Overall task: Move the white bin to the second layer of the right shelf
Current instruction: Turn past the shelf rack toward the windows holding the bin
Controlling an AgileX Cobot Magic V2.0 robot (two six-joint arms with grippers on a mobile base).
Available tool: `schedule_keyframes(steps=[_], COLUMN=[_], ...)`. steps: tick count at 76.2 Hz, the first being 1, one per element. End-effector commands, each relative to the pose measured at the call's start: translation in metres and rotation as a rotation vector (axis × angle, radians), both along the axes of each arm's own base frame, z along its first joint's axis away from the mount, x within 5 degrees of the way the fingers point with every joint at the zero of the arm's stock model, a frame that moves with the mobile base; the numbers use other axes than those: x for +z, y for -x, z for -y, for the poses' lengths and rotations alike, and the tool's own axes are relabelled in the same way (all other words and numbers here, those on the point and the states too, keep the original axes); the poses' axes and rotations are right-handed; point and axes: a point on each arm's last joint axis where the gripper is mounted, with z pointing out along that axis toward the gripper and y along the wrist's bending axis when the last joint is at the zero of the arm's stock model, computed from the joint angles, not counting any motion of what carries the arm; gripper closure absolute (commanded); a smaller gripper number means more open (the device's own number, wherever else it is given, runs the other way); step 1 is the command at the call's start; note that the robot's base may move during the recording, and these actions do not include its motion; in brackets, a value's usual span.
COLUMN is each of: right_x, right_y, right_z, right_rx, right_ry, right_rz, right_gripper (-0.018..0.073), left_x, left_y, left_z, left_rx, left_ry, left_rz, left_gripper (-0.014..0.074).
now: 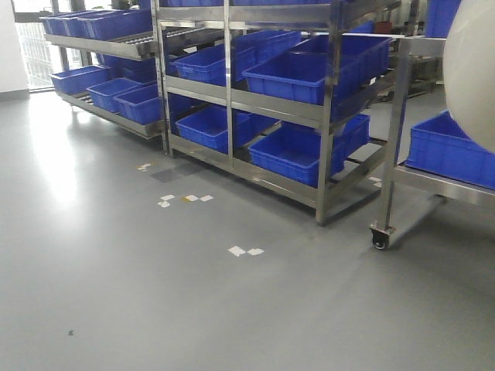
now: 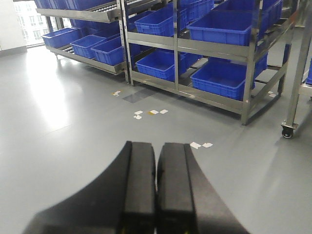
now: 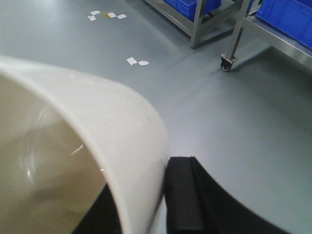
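The white bin fills the left of the right wrist view, held above the grey floor. My right gripper is shut on its wall, one finger inside and one finger outside. The bin's rounded side also shows at the right edge of the front view. My left gripper is shut and empty, hanging over the floor. A wheeled steel shelf stands at the right in the front view; I cannot make out rollers on its tiers.
Steel racks holding several blue crates stand ahead. A blue crate sits on the wheeled shelf's lower tier. Its castor rests on the floor. White tape marks dot the grey floor.
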Motion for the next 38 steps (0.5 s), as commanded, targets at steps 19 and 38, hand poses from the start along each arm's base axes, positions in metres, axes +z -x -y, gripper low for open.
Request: schedule_keyframes(steps=[19,38], right_x=[0.0185,0.0185], right_y=[-0.0035,-0.0035], right_z=[0.0000,0.0000], right_rx=[-0.001,-0.001], right_ry=[-0.015,-0.015], right_rz=[0.125,0.125], right_gripper=[0.0504,0.0504], left_x=[-0.0038,-0.0038], left_y=[-0.0005,-0.0005], left_z=[0.0003,0.0003], left_rx=[-0.004,-0.004], left_ry=[0.009,0.009], left_rz=[0.064,0.064], left_gripper=[0.0512,0.0512])
